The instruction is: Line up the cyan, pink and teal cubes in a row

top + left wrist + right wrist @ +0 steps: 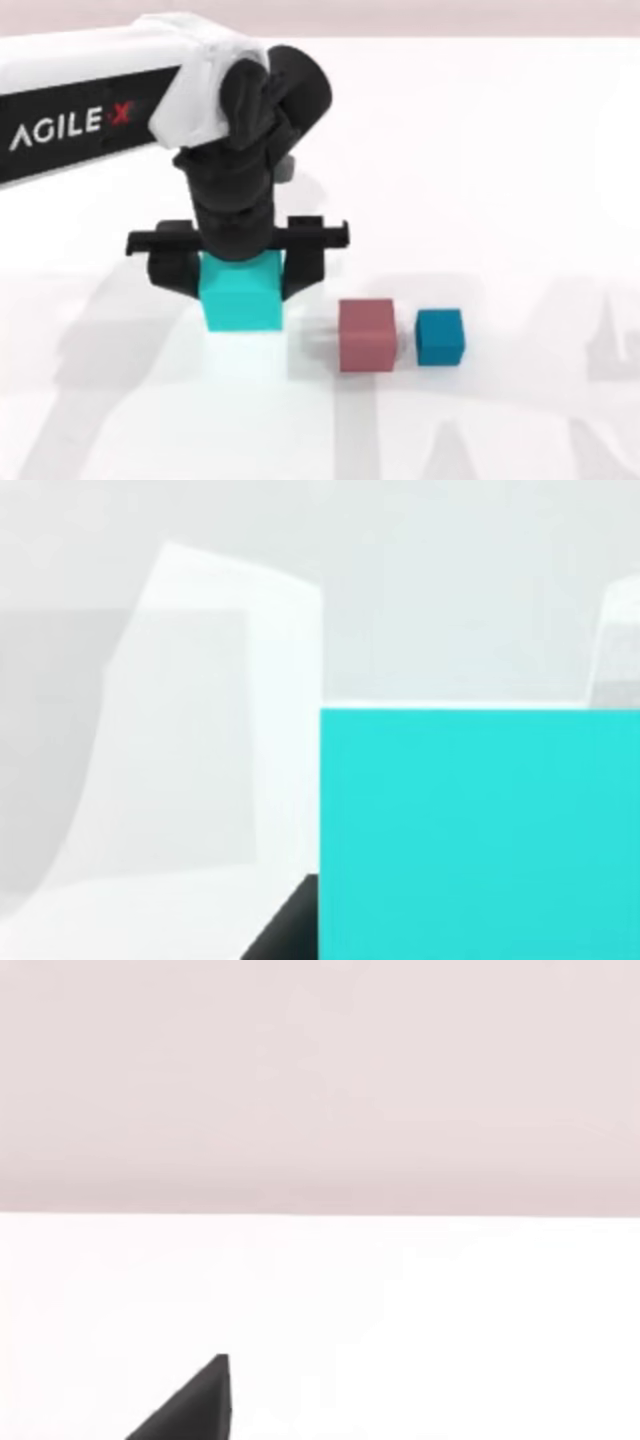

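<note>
Filling the lower right of the left wrist view, the cyan cube [480, 835] sits clamped in the left claw [240, 268], left of the pink cube [367, 334]; the teal cube [440, 337] lies beyond. Set it level with pink, then release straight upward.

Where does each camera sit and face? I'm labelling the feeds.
Top: above the table, looking down on the left hand around the cyan cube, with pink cube and teal cube.
Left wrist: on the left arm, close on the cyan cube, shared with top.
Right wrist: faces bare table; one dark fingertip.
</note>
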Robot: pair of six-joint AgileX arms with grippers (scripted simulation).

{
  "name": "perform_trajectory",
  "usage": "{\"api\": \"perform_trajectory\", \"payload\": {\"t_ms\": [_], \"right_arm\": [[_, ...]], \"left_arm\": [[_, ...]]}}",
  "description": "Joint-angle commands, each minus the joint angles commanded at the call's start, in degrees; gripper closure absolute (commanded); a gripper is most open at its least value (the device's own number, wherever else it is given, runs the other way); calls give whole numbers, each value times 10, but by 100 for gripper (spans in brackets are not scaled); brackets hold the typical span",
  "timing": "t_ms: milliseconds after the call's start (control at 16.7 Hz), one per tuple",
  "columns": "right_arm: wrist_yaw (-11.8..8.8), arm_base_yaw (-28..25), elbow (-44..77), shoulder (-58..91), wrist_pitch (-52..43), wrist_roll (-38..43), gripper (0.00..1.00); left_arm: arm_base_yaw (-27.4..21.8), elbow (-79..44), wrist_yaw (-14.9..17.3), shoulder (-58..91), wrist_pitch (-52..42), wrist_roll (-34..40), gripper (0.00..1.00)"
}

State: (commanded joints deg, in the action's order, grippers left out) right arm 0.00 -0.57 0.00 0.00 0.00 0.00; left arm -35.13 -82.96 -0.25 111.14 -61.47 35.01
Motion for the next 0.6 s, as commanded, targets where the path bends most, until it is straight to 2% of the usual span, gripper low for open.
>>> {"api": "perform_trajectory", "payload": {"t_ms": [300,600], "right_arm": [[0,0,0,0,0,0,0],[0,0,0,0,0,0,0]], "left_arm": [[0,67,1,30,99,1,100],[0,74,1,33,108,1,100]]}}
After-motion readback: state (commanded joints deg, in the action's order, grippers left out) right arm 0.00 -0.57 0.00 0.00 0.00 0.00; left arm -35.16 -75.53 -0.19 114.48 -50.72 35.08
